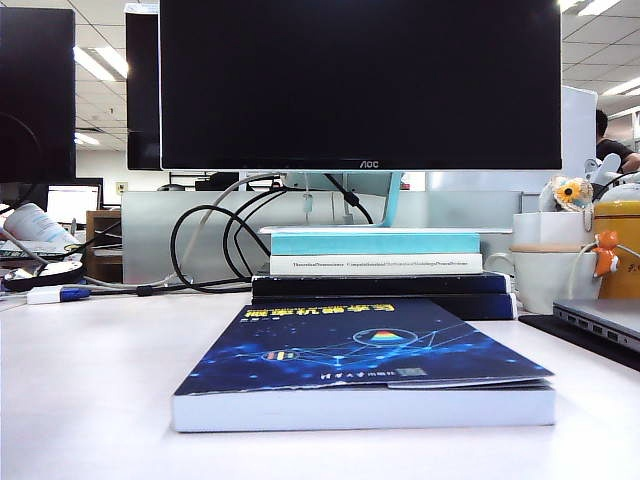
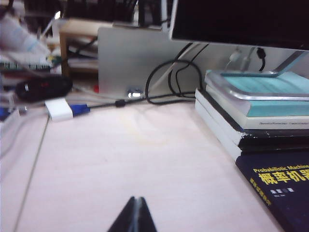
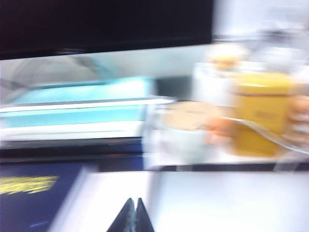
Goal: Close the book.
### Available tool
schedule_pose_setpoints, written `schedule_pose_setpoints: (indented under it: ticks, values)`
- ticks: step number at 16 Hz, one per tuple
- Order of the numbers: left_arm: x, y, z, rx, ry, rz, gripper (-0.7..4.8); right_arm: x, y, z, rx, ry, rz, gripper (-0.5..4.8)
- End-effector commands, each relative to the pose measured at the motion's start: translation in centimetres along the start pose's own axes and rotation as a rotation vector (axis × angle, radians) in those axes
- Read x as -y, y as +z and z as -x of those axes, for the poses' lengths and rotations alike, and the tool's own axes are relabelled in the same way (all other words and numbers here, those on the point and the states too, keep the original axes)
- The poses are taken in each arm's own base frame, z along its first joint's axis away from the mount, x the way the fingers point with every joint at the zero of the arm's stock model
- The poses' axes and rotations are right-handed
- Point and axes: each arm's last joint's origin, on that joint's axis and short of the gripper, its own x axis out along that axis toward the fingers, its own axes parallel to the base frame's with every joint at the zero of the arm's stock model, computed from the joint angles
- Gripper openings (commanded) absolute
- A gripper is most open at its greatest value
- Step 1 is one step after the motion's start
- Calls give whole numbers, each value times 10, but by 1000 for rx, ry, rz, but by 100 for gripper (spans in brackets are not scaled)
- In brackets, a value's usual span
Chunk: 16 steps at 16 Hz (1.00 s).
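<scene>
Left gripper [image 2: 136,215] is showing in its wrist view as two dark fingers pressed together into a point, holding nothing and held level well above bare pale table [image 2: 120,164]. Off to that gripper's far side, near the edge of the picture, the book [image 2: 285,186] is lying flat and closed, its dark blue cover with yellow title characters facing up. Just past the book, a stack of books [image 2: 251,113] with a teal-and-white one on top is sitting under the monitor [image 2: 241,21], and black cables [image 2: 169,82] are looping against a grey panel further back. Right gripper [image 3: 132,217] is likewise appearing with its fingers together and empty, poised above the table; its wrist view is badly blurred. A corner of the blue book is lying close beside it, with the teal stack behind, and a white mug [image 3: 186,130] and a yellow container [image 3: 263,113] are standing beyond. Neither arm is appearing in the exterior view, where the book [image 1: 365,370] is resting shut in the middle of the table, directly before the stack.
</scene>
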Motion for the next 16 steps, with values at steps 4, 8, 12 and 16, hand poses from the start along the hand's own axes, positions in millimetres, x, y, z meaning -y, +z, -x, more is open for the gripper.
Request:
schedule_pose_setpoints:
  ticks: [4,8,12,16]
  values:
    - [-2,-6,1,-69,71,1,-6,8,-2,-1,-18,-99,12,-1]
    - [-4,-7,3,-68,143,71,-6,8,-4,-1,-32,-110,-17,-1]
    - [-3,-6,6,-42,135,94,-6,10,-2,-1,-11,-143,-19,-1]
    - [-3,-8,6,-60,135,84,-5,15,-3,-2,-17,-187,-12,-1]
